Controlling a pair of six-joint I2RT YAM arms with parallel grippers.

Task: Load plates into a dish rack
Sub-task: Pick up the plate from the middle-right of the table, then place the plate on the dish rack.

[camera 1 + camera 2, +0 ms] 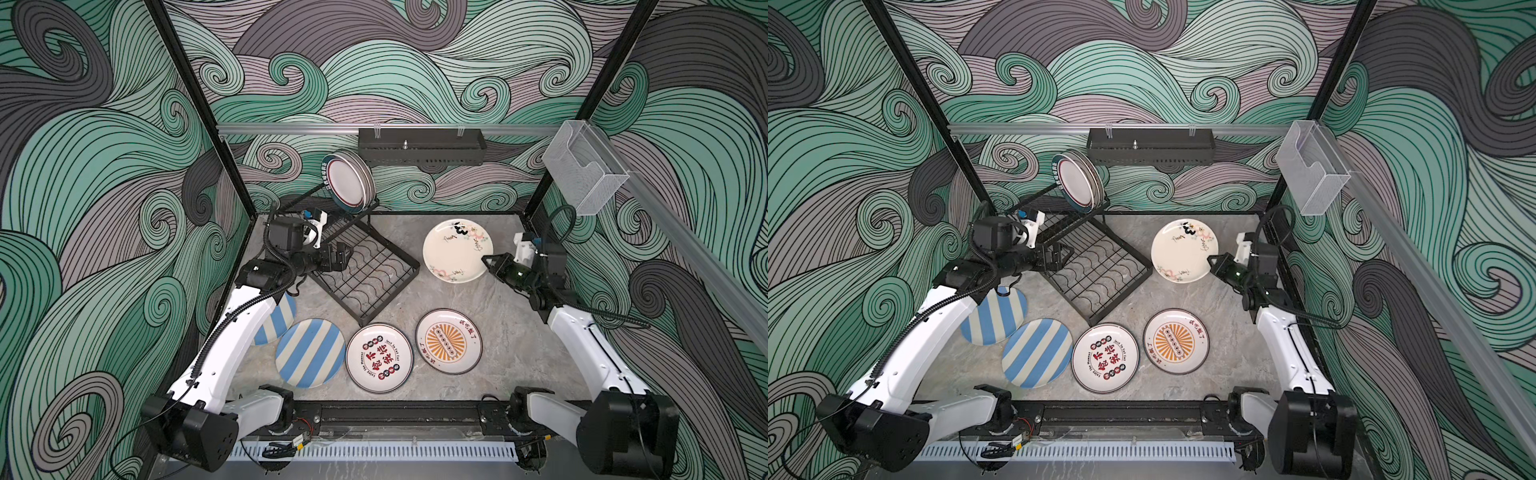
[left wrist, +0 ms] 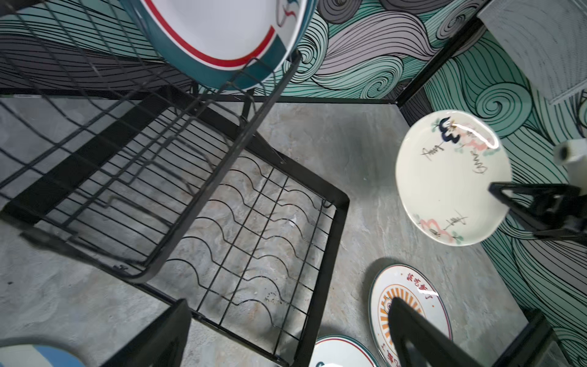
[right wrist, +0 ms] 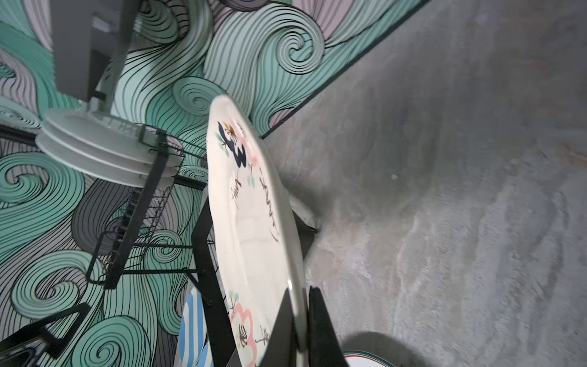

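The black dish rack (image 1: 409, 266) stands at the back left of the table, and teal-and-red-rimmed plates (image 1: 348, 179) stand upright in its raised shelf. My right gripper (image 1: 487, 261) is shut on the rim of a cream plate with small drawings (image 1: 455, 249), which hangs tilted above the table right of the rack. In the right wrist view the gripper (image 3: 300, 317) pinches that plate (image 3: 251, 222). My left gripper (image 1: 343, 253) is open and empty over the rack's wavy-wire base (image 2: 340, 222). Two blue-striped plates (image 1: 309, 353), a red-and-black character plate (image 1: 379, 358) and an orange sunburst plate (image 1: 449, 341) lie flat in front.
A black perforated tray (image 1: 422, 145) hangs on the back rail above the rack. A grey-white wire-mesh basket (image 1: 586, 170) is fixed to the right rail. Patterned walls and black frame posts close in the grey table (image 1: 511, 345) on three sides.
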